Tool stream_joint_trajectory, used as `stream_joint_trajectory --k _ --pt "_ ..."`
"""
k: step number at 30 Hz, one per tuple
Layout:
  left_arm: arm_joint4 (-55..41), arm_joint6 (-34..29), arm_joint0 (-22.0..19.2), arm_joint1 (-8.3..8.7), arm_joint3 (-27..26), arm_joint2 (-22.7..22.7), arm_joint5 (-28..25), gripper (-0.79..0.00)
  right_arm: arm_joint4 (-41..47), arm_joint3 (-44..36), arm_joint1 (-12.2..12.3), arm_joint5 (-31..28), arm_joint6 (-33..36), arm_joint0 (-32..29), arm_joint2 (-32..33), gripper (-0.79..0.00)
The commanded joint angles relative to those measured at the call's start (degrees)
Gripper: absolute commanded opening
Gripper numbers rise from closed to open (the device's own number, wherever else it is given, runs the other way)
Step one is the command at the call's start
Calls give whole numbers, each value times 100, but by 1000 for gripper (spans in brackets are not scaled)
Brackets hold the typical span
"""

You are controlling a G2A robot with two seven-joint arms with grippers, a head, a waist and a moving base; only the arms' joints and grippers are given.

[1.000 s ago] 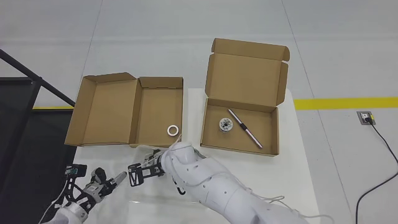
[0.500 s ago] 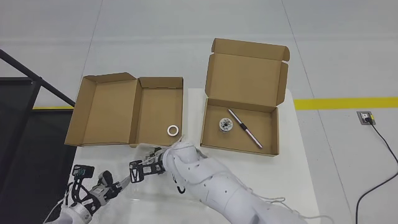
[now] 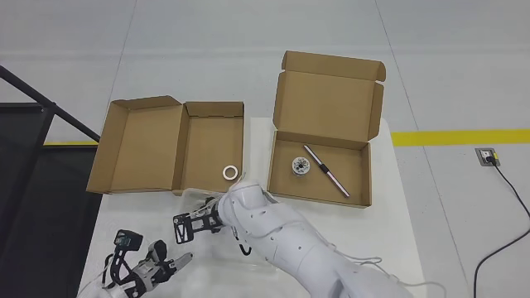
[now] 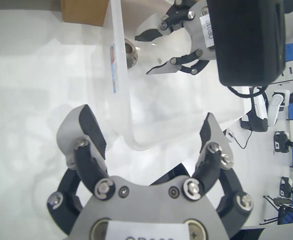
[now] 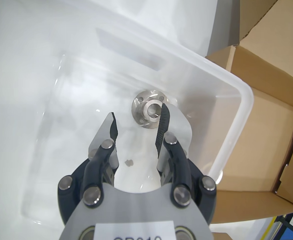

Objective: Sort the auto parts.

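A finger (image 5: 162,123) of the right claw (image 5: 138,112) covers one edge of the flange (image 5: 142,112) in the bin (image 5: 236,116). From the left wrist the bin's wall blurs half that flange. A speck (image 5: 128,162) on the bin floor, perhaps a chip, is too small to tell. From above, the right arm hides most of the bin, and the round part (image 3: 300,165) in the right box (image 3: 358,165) shows no detail

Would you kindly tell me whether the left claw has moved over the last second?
Yes. In the top view the left claw has drawn away from the left cardboard box, toward the near edge of the table.
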Motion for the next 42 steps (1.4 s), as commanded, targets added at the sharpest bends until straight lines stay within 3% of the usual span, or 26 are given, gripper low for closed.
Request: stream_joint_trajectory --k 1,7,14,19,27,34,42 --pt "94 115 21 3 -8 -19 67 0 -17 52 -9 -30 -80 13 -7 -406" --pt "277 522 -114 -2 220 -5 343 0 -222 59 -18 -155 -416 -38 -117 -413" --pt "-509 246 -204 38 280 -279 320 0 -559 44 47 -64 -967 -104 -253 -409" --pt "-1245 -147 -49 92 -57 -712 232 0 -728 -71 88 123 -960 -155 -296 -403" --pt "-2047 -724 58 160 -792 -1146 508 0 -624 -636 118 504 231 -226 -110 -406" --pt "-2208 -984 -47 206 -1098 -1241 769 0 -385 -1173 255 -397 1037 -67 180 -394" --pt "-1968 -1086 -315 246 -1190 -1065 1257 0 -110 -1390 382 -704 1573 -104 511 -400"
